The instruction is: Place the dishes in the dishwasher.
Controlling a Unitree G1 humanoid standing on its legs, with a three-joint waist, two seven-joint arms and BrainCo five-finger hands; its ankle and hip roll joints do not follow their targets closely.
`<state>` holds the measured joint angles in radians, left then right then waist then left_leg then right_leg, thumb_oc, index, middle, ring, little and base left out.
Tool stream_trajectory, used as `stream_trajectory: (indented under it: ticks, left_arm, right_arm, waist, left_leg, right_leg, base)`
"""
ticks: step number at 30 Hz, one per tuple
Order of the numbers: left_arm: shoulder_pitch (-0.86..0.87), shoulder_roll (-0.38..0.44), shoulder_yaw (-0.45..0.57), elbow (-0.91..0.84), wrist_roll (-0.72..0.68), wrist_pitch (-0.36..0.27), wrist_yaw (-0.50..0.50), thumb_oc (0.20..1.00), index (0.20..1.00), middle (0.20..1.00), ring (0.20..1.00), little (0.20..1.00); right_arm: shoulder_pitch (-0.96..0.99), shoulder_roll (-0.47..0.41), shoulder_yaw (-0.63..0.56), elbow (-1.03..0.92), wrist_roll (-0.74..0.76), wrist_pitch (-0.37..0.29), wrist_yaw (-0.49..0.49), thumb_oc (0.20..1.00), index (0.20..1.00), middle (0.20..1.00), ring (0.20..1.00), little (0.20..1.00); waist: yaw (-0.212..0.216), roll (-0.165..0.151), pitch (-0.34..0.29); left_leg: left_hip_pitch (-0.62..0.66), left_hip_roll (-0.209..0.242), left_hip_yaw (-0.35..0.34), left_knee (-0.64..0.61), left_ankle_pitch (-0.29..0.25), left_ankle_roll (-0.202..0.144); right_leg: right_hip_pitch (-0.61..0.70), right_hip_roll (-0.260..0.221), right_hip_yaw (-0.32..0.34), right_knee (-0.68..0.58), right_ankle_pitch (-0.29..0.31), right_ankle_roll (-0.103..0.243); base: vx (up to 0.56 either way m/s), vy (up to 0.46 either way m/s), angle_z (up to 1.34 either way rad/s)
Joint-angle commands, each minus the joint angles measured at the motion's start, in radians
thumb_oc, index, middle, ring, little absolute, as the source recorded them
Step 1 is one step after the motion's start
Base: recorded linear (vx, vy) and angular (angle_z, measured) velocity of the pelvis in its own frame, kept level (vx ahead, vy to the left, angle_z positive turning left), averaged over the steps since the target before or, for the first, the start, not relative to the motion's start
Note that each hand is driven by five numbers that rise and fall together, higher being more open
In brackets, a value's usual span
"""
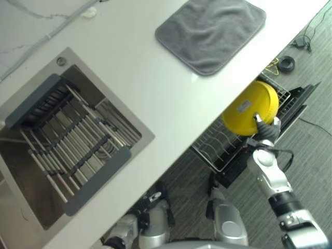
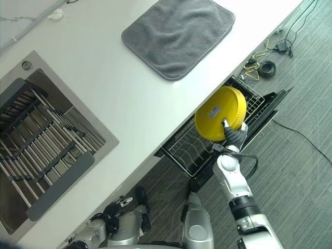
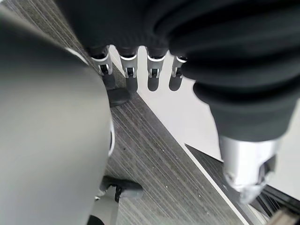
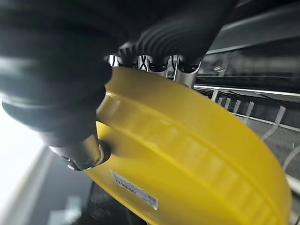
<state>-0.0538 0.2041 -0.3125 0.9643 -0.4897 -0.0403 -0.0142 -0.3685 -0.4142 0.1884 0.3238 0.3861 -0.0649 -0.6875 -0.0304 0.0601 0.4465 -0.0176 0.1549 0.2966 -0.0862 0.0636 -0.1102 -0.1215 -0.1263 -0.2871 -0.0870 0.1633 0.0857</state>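
At the left of the frame we see the sink [image 1: 111, 168] holding a slatted drying rack [image 1: 67, 140]. Up top lies a grey cloth [image 1: 211, 32] on the white counter [image 1: 155, 88]. At lower left our left hand [image 3: 140, 65] hangs with fingers straight, empty. At centre right our right hand [image 1: 264, 129] pinches the yellow plate [image 1: 249, 109], tilted above the dishwasher rack [image 1: 218, 148].
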Motion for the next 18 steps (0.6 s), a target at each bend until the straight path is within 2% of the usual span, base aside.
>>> stream_trajectory:
  ticks: [1, 5, 8, 13, 18]
  left_arm:
    - [-0.038, 0.029, -0.038, 0.041, 0.028, 0.004, -0.014, 1.0, 1.0, 1.0, 1.0, 1.0]
    - [-0.065, 0.038, -0.042, 0.046, 0.034, 0.014, -0.022, 1.0, 1.0, 1.0, 1.0, 1.0]
    - [-0.078, 0.042, -0.045, 0.047, 0.044, 0.024, -0.024, 1.0, 1.0, 1.0, 1.0, 1.0]
    - [-0.094, 0.052, -0.047, 0.058, 0.054, 0.024, -0.038, 1.0, 1.0, 1.0, 1.0, 1.0]
    - [-0.111, 0.05, -0.053, 0.063, 0.056, 0.017, -0.046, 1.0, 1.0, 1.0, 1.0, 1.0]
  right_arm:
    - [-0.104, -0.01, 0.025, -0.029, -0.135, 0.042, -0.024, 0.2, 0.2, 0.2, 0.2, 0.2]
    - [-0.199, -0.053, 0.068, 0.042, -0.235, 0.159, -0.011, 0.2, 0.2, 0.2, 0.2, 0.2]
    - [-0.249, -0.071, 0.094, 0.083, -0.253, 0.205, 0.015, 0.2, 0.2, 0.2, 0.2, 0.2]
    - [-0.319, -0.076, 0.165, 0.177, -0.308, 0.235, 0.065, 0.2, 0.2, 0.2, 0.2, 0.2]
    - [-0.358, -0.065, 0.235, 0.228, -0.474, 0.222, 0.052, 0.2, 0.2, 0.2, 0.2, 0.2]
  waist:
    - [0.016, -0.018, -0.015]
    - [0.032, -0.015, -0.007]
    - [0.042, -0.013, -0.004]
    - [0.059, -0.007, 0.003]
    - [0.067, 0.001, 0.011]
  left_leg:
    - [-0.089, -0.016, -0.055, 0.013, 0.033, 0.005]
    - [-0.099, -0.016, -0.059, 0.013, 0.036, 0.004]
    - [-0.104, -0.018, -0.064, 0.012, 0.037, 0.003]
    - [-0.11, -0.018, -0.068, 0.012, 0.041, 0.002]
    - [-0.122, -0.02, -0.072, 0.012, 0.045, 0.002]
  right_leg:
    - [-0.006, -0.02, 0.001, 0.082, -0.113, 0.015]
    - [-0.016, -0.025, -0.011, 0.088, -0.112, 0.018]
    - [-0.021, -0.028, -0.018, 0.092, -0.113, 0.02]
    - [-0.027, -0.032, -0.031, 0.099, -0.112, 0.022]
    - [-0.042, -0.038, -0.034, 0.108, -0.111, 0.023]
  base:
    - [-0.03, -0.002, 0.02]
    - [-0.04, -0.009, 0.03]
    - [-0.04, -0.012, 0.13]
    - [-0.01, -0.004, 0.01]
    - [-0.02, 0.006, 0.02]
